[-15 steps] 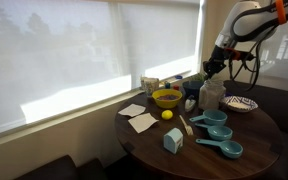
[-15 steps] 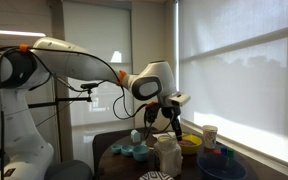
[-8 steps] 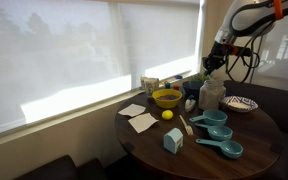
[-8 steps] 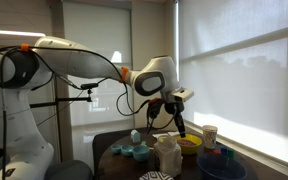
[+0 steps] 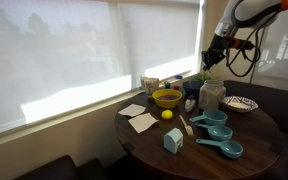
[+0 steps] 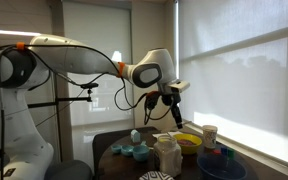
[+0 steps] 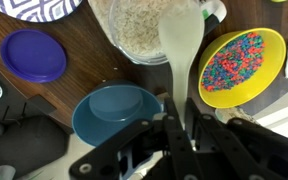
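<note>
My gripper (image 7: 179,105) is shut on the handle of a white spoon (image 7: 184,45). The spoon's wide end hangs over the rim of a clear jar of rice (image 7: 134,30) right below. In both exterior views the gripper (image 5: 212,57) (image 6: 175,103) hovers well above the jar (image 5: 211,93) (image 6: 167,155) on the round wooden table (image 5: 269,140). A yellow bowl of coloured sprinkles (image 7: 242,62) sits beside the jar, and a blue bowl (image 7: 114,108) lies under the wrist.
A purple lid (image 7: 34,55) and a patterned plate (image 5: 240,103) lie near the jar. Teal measuring cups (image 5: 222,148), a lemon (image 5: 167,114), white napkins (image 5: 137,118) and a small pale-blue object (image 5: 173,140) sit toward the table's front. Blinds cover the window behind.
The gripper has risen steadily above the jar, carrying the white spoon up with it. Nothing on the table has moved.
</note>
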Robot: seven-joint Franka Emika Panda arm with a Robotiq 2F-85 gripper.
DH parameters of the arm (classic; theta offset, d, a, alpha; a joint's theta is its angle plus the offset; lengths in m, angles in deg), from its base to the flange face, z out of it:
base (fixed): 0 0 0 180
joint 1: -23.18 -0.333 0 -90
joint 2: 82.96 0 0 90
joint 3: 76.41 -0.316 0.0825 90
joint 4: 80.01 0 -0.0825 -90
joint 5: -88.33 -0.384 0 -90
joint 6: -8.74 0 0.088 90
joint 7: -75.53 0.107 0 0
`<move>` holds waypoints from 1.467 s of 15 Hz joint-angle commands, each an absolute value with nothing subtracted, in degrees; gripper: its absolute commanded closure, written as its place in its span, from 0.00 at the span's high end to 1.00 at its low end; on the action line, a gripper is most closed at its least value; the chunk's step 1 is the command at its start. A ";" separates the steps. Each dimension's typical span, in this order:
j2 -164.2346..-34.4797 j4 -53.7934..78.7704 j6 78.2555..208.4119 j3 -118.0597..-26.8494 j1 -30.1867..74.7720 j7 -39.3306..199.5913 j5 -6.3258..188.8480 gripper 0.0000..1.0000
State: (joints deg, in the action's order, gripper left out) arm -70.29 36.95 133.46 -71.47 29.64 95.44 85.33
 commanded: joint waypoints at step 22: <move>-65.10 46.73 135.05 -79.32 22.94 91.81 84.34 0.03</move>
State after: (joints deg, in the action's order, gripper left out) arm -65.87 43.61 132.41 -78.55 23.84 93.44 85.32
